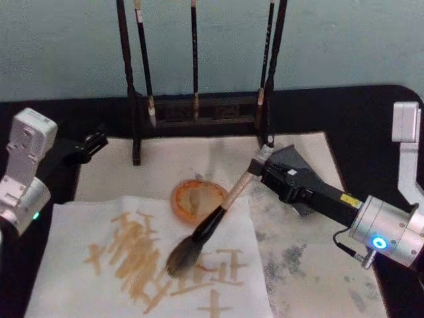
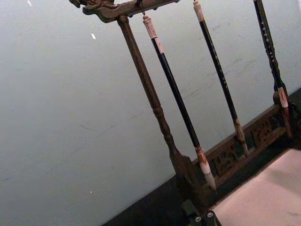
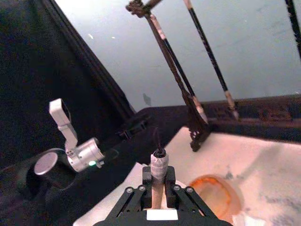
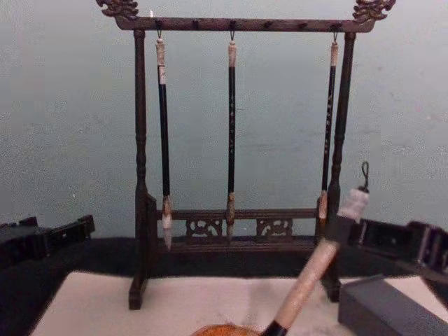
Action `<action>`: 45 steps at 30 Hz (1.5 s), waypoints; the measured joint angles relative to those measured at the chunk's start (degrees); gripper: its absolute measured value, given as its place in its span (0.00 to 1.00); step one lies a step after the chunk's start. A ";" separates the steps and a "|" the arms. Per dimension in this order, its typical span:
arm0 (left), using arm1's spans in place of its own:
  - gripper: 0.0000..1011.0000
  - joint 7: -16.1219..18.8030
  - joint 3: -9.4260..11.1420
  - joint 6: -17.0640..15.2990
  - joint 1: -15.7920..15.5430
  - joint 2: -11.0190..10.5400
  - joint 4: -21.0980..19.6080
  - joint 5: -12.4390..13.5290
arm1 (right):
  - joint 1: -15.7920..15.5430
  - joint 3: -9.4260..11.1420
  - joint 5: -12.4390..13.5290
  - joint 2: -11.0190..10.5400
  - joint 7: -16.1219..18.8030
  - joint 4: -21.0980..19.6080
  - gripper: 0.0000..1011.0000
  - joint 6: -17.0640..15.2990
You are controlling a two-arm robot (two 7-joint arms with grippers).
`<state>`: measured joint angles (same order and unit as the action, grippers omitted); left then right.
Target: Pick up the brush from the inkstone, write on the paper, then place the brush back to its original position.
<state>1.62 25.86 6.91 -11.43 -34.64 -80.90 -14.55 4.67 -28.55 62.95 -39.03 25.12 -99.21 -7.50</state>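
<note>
Clamping brush w/ fingers, R gripper rests bristles on paper; L gripper idle left

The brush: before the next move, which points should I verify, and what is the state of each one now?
1. Right gripper shut on the brush's pale handle: ok.
2. Bristles over the paper, by the brown strokes: ok.
3. Bristles touching the paper: cannot tell.
4. Orange dish free for the return: ok.
5. Left gripper parked at the left, off the paper: ok.
</note>
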 joint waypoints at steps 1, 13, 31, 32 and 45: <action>0.99 0.00 0.00 0.00 0.00 0.00 0.00 0.00 | -0.06 0.01 0.00 -0.07 -0.09 0.12 0.16 -0.01; 0.99 0.00 0.00 0.00 0.00 0.00 0.00 0.00 | -1.36 2.09 0.53 -1.31 -0.99 1.27 0.16 0.55; 0.99 0.00 0.00 0.00 0.00 0.00 0.00 0.00 | -2.61 6.31 4.64 -1.97 -0.99 -0.12 0.16 1.27; 0.99 0.00 0.00 0.00 0.00 0.00 0.00 0.00 | -2.52 6.45 5.10 -1.88 -0.82 -0.22 0.16 1.26; 0.99 0.00 0.00 0.00 0.00 0.00 0.00 0.00 | 1.36 5.33 8.43 0.99 -2.03 0.63 0.16 1.56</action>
<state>1.62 25.86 6.91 -11.43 -34.65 -80.90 -14.55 6.03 -23.22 71.37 -38.05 23.08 -98.58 -5.94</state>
